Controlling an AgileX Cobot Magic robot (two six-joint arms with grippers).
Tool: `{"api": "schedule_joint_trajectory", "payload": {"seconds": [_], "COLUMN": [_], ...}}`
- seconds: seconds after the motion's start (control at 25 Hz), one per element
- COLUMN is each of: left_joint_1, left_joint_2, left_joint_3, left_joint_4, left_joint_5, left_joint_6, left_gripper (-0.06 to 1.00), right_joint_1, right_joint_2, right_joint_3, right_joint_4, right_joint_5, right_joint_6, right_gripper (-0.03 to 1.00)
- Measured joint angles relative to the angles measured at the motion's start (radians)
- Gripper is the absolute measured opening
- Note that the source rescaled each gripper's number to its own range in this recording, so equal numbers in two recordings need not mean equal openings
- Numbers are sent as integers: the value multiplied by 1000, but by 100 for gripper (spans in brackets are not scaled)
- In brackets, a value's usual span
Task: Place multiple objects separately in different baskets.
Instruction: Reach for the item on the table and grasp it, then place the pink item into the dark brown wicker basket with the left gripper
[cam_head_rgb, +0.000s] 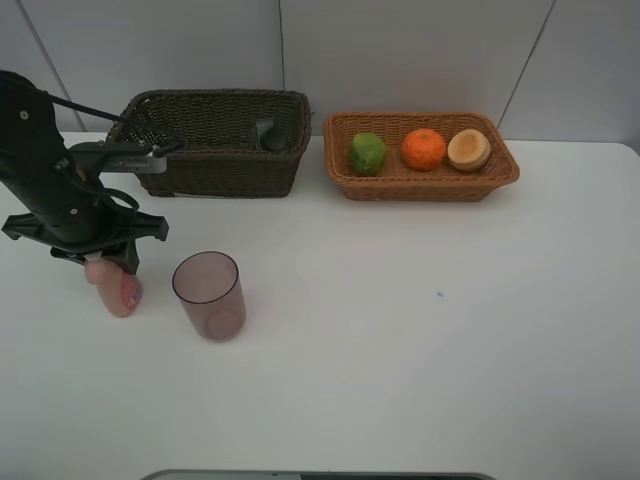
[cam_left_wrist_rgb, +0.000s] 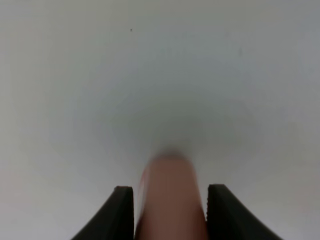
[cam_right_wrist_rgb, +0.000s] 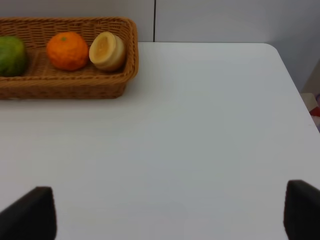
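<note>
My left gripper (cam_head_rgb: 112, 262) is closed around the pink bottle (cam_head_rgb: 118, 288), which stands at the left of the table. The left wrist view shows the bottle (cam_left_wrist_rgb: 172, 200) held between both fingers (cam_left_wrist_rgb: 122, 212). The translucent mauve cup (cam_head_rgb: 209, 294) stands upright just right of it. The dark grey bottle (cam_head_rgb: 272, 135) lies in the dark brown basket (cam_head_rgb: 215, 170). The orange-tan basket (cam_head_rgb: 420, 185) holds a green fruit (cam_head_rgb: 367, 153), an orange mandarin (cam_head_rgb: 424, 149) and a pale tan round fruit (cam_head_rgb: 468, 150). My right gripper (cam_right_wrist_rgb: 165, 215) is open and empty over bare table, out of the exterior view.
The white table (cam_head_rgb: 420, 330) runs to a rounded far right corner (cam_right_wrist_rgb: 272, 47). A grey wall stands right behind both baskets. The tan basket also shows in the right wrist view (cam_right_wrist_rgb: 70, 85).
</note>
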Motion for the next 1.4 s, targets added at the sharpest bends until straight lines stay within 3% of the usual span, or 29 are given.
{"api": "schedule_joint_trajectory", "payload": {"seconds": [0.6,0.96,1.28,1.4], "left_joint_1": [0,0,0,0], "left_joint_2": [-43,-142,-86,-7], "left_joint_3": [-28,-306,-510,-571], "left_joint_4": [0,11,147,154], "left_joint_5": [27,163,129,86], "left_joint_6": [0,1,-35,-46], "left_gripper": [39,39,39,39], "right_joint_1": [0,0,0,0], "right_joint_2": [0,0,0,0], "right_joint_3": [0,0,0,0], "right_joint_4": [0,0,0,0], "right_joint_5": [0,0,0,0], "right_joint_6": [0,0,0,0], "right_gripper": [92,92,92,92]}}
